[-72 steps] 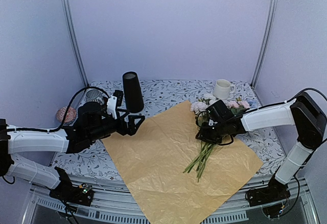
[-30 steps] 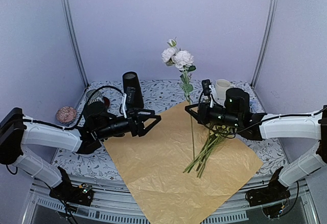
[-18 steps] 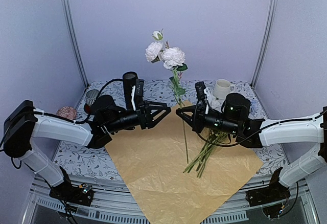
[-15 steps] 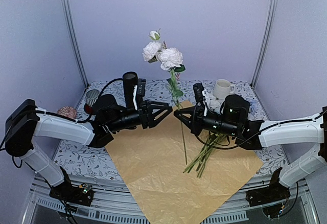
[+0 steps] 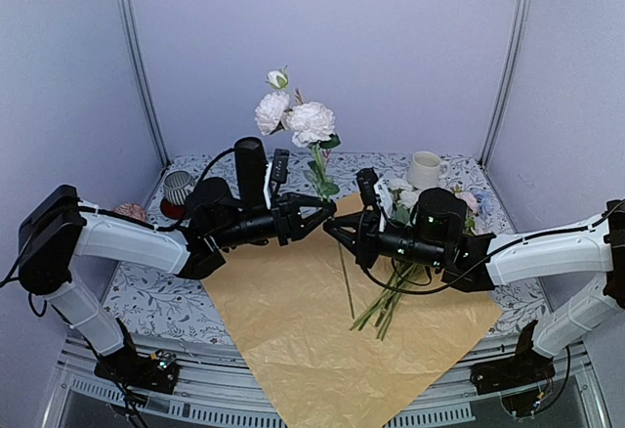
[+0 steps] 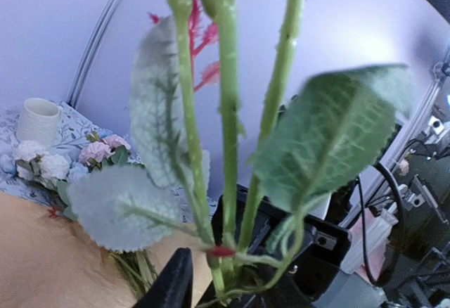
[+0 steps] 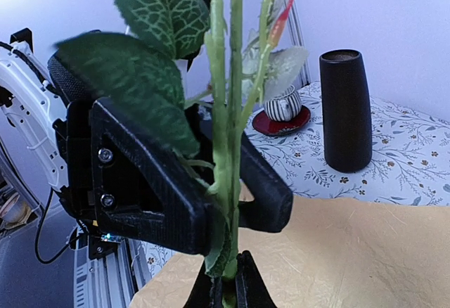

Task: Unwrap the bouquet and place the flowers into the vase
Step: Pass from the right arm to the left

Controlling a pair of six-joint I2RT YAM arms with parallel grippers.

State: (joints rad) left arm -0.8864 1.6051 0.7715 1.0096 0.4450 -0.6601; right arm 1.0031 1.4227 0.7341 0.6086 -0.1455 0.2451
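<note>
A cluster of white flowers (image 5: 293,117) stands upright over the table on long green stems (image 7: 226,111). My right gripper (image 5: 338,232) is shut on the stems low down, seen as (image 7: 226,288) in its wrist view. Just above it, my left gripper (image 5: 319,212) has one finger (image 7: 151,195) on each side of the same stems, closing on them. The black vase (image 5: 251,169) stands behind the left gripper. The bouquet is unwrapped: its tan paper (image 5: 322,345) lies flat, and the other flowers (image 5: 427,197) lie on its right side.
A white mug (image 5: 425,169) stands at the back right. A small striped object on a red base (image 5: 178,188) sits left of the vase, with a pink ball-like thing (image 5: 127,215) further left. Loose stems (image 5: 389,303) stretch toward the near side of the paper.
The right gripper carried the white flowers leftward and up. The left arm reached right to meet them, and its jaws went from wide open to partly closed round the stems.
</note>
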